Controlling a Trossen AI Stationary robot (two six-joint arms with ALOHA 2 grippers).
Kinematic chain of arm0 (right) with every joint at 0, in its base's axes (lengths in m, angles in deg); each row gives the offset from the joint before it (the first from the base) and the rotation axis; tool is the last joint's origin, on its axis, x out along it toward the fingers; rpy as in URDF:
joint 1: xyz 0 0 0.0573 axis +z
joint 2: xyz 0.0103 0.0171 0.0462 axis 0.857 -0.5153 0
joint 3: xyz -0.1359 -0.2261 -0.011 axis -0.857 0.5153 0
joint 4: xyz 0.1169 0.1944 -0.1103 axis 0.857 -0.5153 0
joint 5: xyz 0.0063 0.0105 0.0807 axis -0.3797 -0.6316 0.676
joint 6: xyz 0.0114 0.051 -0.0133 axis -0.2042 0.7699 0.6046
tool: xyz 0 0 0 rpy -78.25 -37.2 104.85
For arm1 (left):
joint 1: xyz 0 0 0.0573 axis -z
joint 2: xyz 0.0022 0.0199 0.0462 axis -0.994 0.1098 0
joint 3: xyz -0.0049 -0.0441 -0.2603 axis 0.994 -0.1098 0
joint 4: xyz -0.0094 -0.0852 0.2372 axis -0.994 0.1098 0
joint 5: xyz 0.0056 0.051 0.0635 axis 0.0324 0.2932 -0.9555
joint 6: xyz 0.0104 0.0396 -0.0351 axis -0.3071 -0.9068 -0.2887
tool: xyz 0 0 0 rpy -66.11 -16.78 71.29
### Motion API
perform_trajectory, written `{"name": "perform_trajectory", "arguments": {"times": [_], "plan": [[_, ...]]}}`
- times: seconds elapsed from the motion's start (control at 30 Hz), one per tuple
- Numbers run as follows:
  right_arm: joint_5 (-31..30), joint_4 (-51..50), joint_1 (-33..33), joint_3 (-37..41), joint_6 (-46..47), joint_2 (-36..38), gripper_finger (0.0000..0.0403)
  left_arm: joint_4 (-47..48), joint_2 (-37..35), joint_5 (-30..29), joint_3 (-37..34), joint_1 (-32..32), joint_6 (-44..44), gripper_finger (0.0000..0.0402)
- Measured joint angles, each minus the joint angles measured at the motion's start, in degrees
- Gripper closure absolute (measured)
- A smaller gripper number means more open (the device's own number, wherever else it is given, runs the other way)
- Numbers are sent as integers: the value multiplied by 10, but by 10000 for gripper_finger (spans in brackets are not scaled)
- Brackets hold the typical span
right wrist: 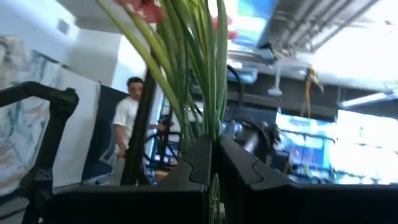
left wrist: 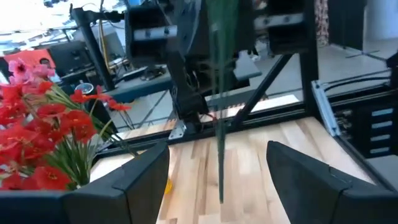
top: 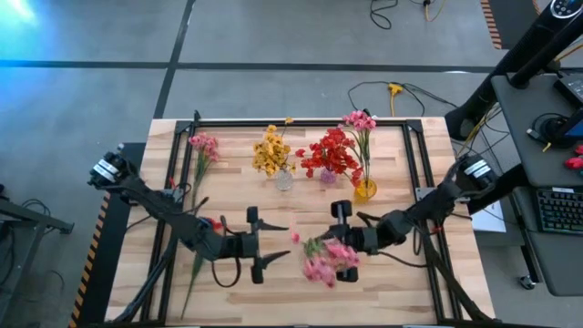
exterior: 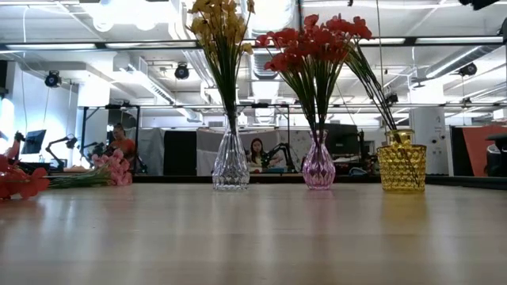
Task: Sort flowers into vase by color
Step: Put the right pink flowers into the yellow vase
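Holding pink flowers (top: 326,261) clamped in right tool (top: 339,244) | left tool (top: 259,244) apart, empty | risk: thin stems slipping, blossoms snagging red bunch (top: 332,153).

The high view looks straight down on the whole pale wooden table (top: 401,287). The low view sits at table-top height, facing level across it to the clear ribbed glass vase (exterior: 230,162), also visible from above (top: 284,179). The left wrist view looks along the boards past a thin green stem (left wrist: 220,124). The right wrist view faces upward, close behind green stems (right wrist: 202,74).
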Motion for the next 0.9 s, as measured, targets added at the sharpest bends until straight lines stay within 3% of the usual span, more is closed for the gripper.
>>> {"name": "perform_trajectory", "arguments": {"times": [0.2, 0.43, 0.6, 0.73, 0.83, 0.9], "plan": [[22, 3, -7, -62, -53, -41, 394, -20, 36, 56, 15, -19, 3, 151], [50, 1, -11, -119, -96, -66, 394, -21, 47, 61, 29, -24, 4, 184], [50, -2, -13, -138, -113, -75, 393, -21, 44, 59, 29, -24, 4, 245], [38, -1, -16, -145, -99, -77, 391, -18, 44, 52, 29, -24, 4, 317], [14, -13, -16, -143, -88, -74, 391, -14, 42, 30, 29, -24, 4, 375], [4, -25, -16, -140, -83, -68, 391, -1, 40, 10, 29, -23, 6, 392]]}}
